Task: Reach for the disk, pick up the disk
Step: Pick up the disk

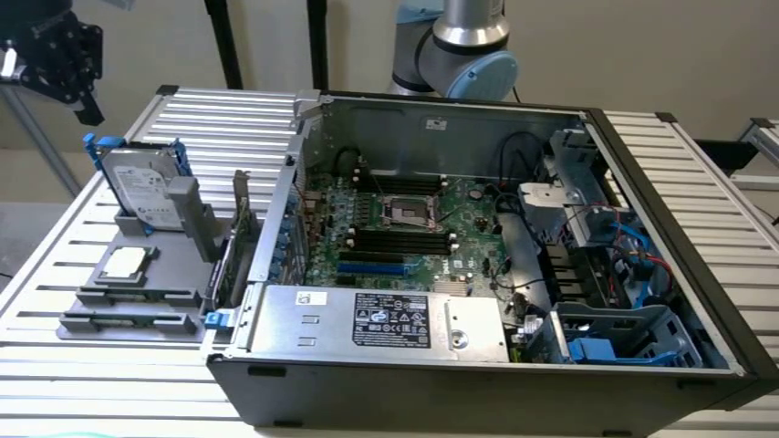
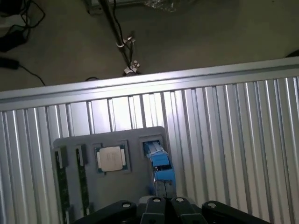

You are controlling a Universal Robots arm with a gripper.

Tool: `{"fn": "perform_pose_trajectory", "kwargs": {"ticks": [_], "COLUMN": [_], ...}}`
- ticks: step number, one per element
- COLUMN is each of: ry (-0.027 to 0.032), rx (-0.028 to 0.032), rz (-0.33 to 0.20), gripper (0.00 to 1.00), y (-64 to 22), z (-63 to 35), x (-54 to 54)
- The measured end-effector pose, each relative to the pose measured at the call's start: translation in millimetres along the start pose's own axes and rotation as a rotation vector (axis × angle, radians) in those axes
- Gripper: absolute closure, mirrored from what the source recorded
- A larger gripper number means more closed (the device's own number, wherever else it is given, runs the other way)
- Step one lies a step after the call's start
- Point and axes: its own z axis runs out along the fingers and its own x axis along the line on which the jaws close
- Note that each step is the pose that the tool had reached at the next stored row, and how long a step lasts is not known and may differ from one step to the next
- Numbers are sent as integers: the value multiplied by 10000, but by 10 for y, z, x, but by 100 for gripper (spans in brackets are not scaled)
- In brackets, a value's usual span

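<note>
Slatted table (image 1: 86, 383) | tool (image 1: 86, 105) closed, empty | hanging over disk (image 1: 137, 187), apart

Blue-framed disk (image 1: 138, 187), upright in grey holder (image 1: 173, 285)

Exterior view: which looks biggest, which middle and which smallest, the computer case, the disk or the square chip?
1. computer case, by far the largest
2. disk, standing upright
3. square chip, the smallest, lying flat
</note>
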Motion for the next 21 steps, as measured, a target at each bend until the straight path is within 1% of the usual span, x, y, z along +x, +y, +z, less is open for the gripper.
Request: {"fn": "perform_pose_trajectory", "kwargs": {"ticks": [5,8,9,10,14,15,17,19,20,21], "ry": [-6,-7,-7,-7,-7,-7,-7,-7,-7,-6], "rx": [-9,-10,-10,-10,-10,-10,-10,-11,-10,-11], "rz": [-356,-384,-384,-384,-385,-385,-385,-386,-387,-388], "gripper": [89,88,82,82,58,58,47,47,40,40], "y": [-5,-5,-5,-5,-6,-7,-6,-8,-11,-14], "z": [1,1,1,1,5,10,32,68,86,103], "x": [-9,-9,-9,-9,-9,-9,-8,-9,-11,-16]}}
